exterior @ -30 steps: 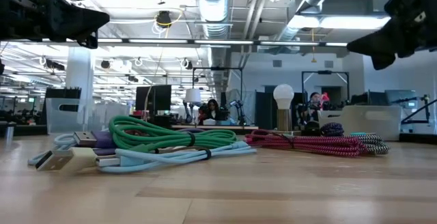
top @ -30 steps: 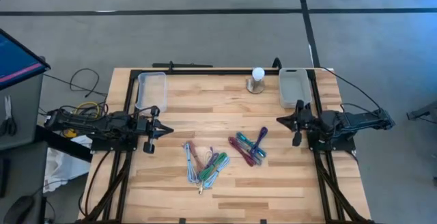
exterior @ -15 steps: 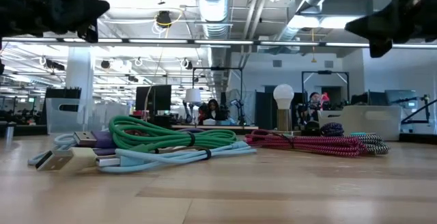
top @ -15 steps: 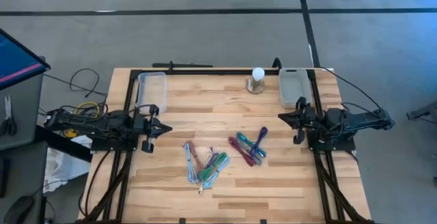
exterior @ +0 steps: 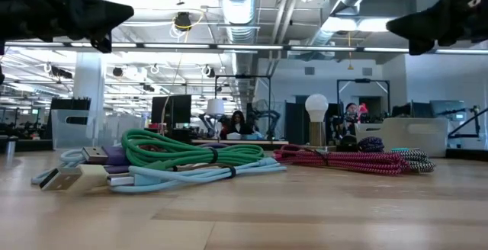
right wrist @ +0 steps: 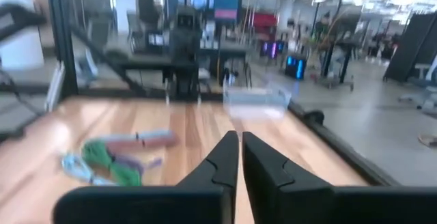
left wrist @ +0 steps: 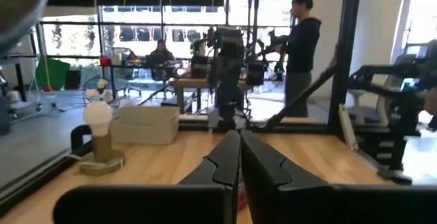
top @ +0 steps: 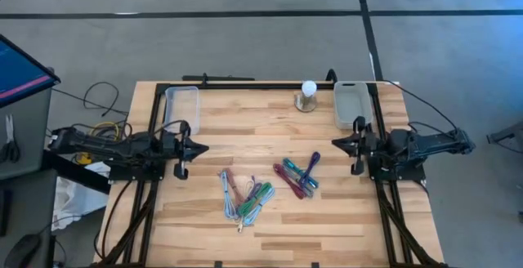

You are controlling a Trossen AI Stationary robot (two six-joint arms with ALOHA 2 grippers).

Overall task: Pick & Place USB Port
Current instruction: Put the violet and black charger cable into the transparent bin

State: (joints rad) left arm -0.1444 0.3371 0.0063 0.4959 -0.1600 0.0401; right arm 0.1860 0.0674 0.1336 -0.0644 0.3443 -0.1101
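Two bundles of coiled USB cables lie on the wooden table. A green, light-blue and red bundle (top: 245, 196) (exterior: 191, 158) (right wrist: 109, 159) is near the middle, with its plugs resting on the wood. A red, teal and purple bundle (top: 298, 174) (exterior: 343, 158) lies to its right. My left gripper (top: 203, 148) (exterior: 131, 10) (left wrist: 240, 136) hovers shut above the table's left side, pointing at the middle. My right gripper (top: 333, 143) (exterior: 389, 27) (right wrist: 240, 138) hovers shut above the right side, facing it. Neither touches a cable.
A clear bin (top: 181, 107) (right wrist: 256, 101) sits at the far left and a grey bin (top: 351, 103) (left wrist: 145, 123) at the far right. A light bulb on a round stand (top: 308, 95) (exterior: 316, 116) (left wrist: 99, 118) stands between them. Bare wood lies along the near edge. People show in the room beyond.
Both grippers have risen a little above the table. My left gripper has also edged toward the table's middle and far edge. Both stay shut, and the cables have not moved.
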